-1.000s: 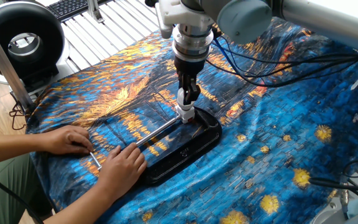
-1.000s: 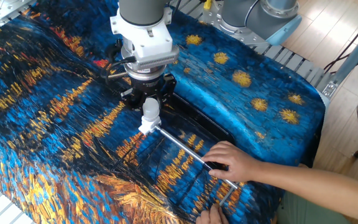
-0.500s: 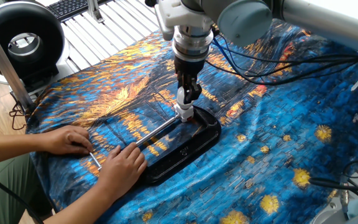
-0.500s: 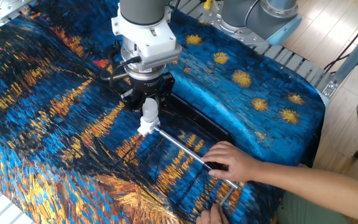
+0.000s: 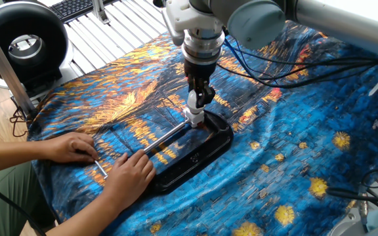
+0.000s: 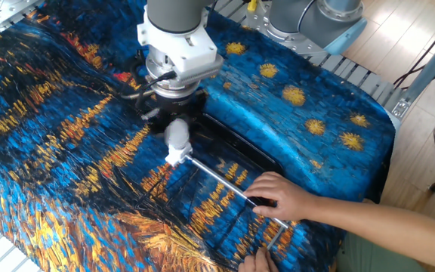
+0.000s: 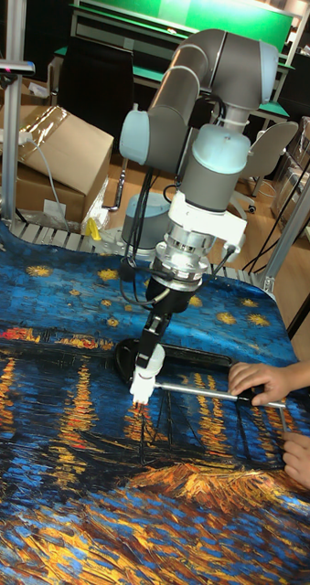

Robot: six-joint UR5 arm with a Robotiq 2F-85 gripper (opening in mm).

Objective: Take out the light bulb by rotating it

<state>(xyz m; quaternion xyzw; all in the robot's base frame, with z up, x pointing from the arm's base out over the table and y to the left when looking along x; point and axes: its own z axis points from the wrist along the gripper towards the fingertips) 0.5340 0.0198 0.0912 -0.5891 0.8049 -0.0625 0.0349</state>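
The light bulb [image 5: 193, 100] is small, white and upright, and my gripper [image 5: 198, 98] is shut on it from above. Directly under it is the white socket [image 5: 193, 118], fixed to the end of a metal rod [image 5: 166, 137] that lies across a black tray [image 5: 210, 152]. From the other side, the light bulb [image 6: 177, 134] shows between the dark fingers, with the socket [image 6: 174, 157] just below. The tall view shows the light bulb [image 7: 147, 362] over the socket [image 7: 140, 390]. The bulb's screw base is hidden, so I cannot tell whether it is clear of the socket.
A person's two hands [image 5: 131, 173] [image 5: 72, 147] hold down the rod's far end on the blue and orange painted cloth [image 5: 294, 144]. Black cables [image 5: 294, 65] trail behind the arm. A black round device [image 5: 21, 40] stands at the back left. A cardboard box [image 7: 54, 155] is beyond the table.
The wrist and gripper have turned about the vertical axis while still shut on the bulb. The socket, the rod and the person's hands have stayed in place.
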